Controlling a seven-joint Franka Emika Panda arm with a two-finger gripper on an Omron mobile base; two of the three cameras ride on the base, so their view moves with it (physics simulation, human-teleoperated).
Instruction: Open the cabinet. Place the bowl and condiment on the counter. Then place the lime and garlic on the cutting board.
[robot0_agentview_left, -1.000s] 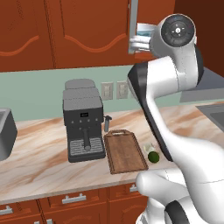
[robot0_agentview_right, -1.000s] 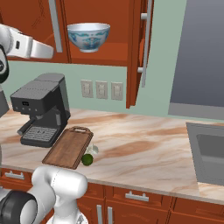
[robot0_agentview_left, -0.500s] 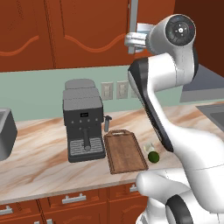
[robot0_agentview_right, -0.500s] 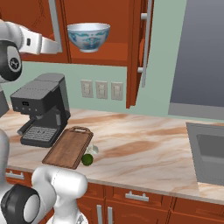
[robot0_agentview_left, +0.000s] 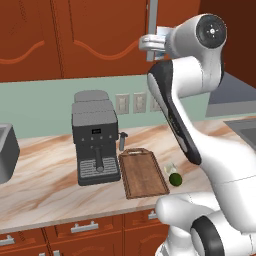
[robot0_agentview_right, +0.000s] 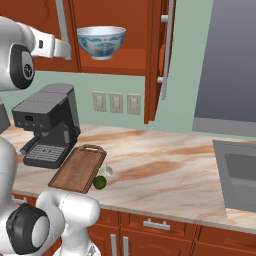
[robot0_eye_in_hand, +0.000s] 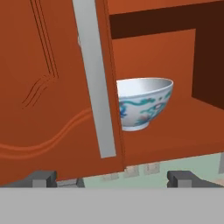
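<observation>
While the cabinet (robot0_agentview_right: 150, 55) stands partly open, the gripper (robot0_eye_in_hand: 111, 177) hovers before the edge of its left door with fingers spread wide, holding nothing. Inside, the bowl (robot0_agentview_right: 101, 42) sits on the shelf. Below on the counter (robot0_agentview_right: 165, 170), the lime (robot0_agentview_right: 100, 182) and garlic (robot0_agentview_right: 106, 171) lie just beside the cutting board (robot0_agentview_right: 77, 169).

Glossy white rounded arm links, dark grey joint rings and discs, small dark square fingertips (robot0_eye_in_hand: 43, 178)
</observation>
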